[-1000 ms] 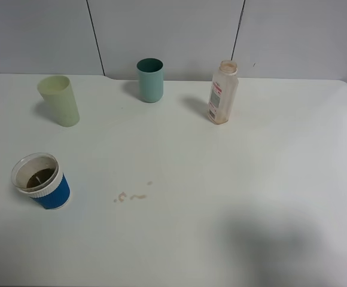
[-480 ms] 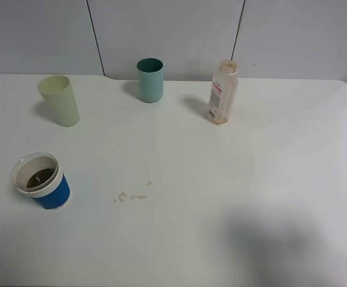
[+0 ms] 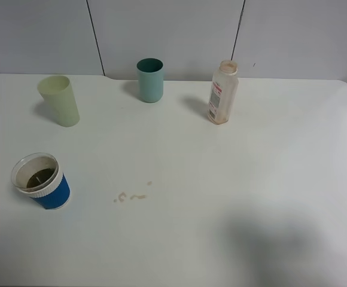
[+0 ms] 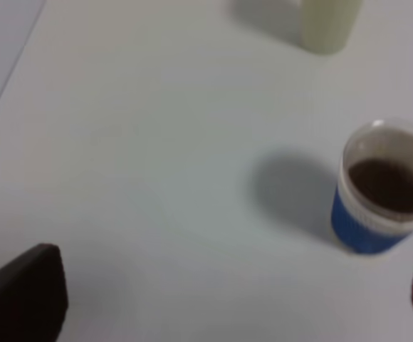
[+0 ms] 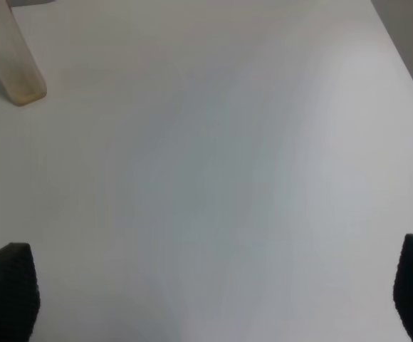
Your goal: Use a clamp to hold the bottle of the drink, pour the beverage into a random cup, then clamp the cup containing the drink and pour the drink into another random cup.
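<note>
**Drink's ended up in the blue cup, both arms backed off with nothing in them**

So the brown drink (image 3: 39, 177) is sitting in the short blue cup (image 3: 45, 186) near the front left of the table (image 3: 221, 179). The left wrist view shows it too, dark liquid well below the clear rim. Going by how things lie, I'd say both pours are done and this is basically the wrap-up.

The bottle (image 3: 222, 92) stands upright at the back right, cap off, and looks empty or close to it. The pale yellow-green cup (image 3: 59, 100) is upright at the back left, well apart from the blue cup, and I can't make out anything inside it. My guess is it was set down there to keep clear of the full cup.

Neither arm shows in the overhead view. The left gripper (image 4: 228, 299) has its jaws spread wide with only bare table between them, the blue cup off to one side and not touched. The right gripper (image 5: 213, 292) is the same: wide open, holding nothing, the bottle's base far off at the frame corner.

Other stuff: a teal cup (image 3: 150, 79) at the back, between the pale cup and the bottle, apparently unused. There's also a little brown spill (image 3: 130, 196) mid-table. Nothing is in the way of anything.
</note>
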Robot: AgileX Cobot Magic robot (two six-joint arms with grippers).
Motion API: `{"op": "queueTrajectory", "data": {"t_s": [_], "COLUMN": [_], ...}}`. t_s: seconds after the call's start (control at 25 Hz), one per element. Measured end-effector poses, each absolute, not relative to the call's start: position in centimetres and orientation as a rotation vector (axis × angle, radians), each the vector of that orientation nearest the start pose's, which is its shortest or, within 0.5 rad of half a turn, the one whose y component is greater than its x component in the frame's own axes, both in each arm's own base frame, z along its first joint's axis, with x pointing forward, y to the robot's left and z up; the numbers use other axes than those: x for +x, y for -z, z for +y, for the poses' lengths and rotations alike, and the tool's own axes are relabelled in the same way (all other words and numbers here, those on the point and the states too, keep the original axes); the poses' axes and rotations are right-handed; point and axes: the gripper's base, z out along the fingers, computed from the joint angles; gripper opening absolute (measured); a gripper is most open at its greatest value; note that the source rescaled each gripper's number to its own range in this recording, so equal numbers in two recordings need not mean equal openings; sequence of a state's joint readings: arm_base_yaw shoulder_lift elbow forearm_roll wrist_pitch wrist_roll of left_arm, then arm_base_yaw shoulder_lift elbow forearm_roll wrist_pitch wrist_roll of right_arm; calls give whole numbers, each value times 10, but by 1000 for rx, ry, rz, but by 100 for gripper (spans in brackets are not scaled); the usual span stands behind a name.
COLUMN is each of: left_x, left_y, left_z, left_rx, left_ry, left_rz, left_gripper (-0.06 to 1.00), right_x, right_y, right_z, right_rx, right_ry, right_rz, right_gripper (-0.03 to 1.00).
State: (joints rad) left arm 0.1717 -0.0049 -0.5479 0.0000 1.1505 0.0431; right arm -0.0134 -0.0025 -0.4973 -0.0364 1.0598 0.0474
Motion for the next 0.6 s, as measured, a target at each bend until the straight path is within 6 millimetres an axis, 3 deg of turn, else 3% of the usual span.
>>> {"op": "queueTrajectory", "data": {"t_s": [0.6], "left_x": [-6], "left_y": [-279], "left_z": [-2], "left_rx": [-180], "left_ry": [-98], "left_rz": [2022], "left_gripper": [93], "right_x": [-5], "right_y": [-277], "right_z": [-3], "right_rx": [64], "right_ry": [22], "right_rz": [2042], "right_gripper": [100]}}
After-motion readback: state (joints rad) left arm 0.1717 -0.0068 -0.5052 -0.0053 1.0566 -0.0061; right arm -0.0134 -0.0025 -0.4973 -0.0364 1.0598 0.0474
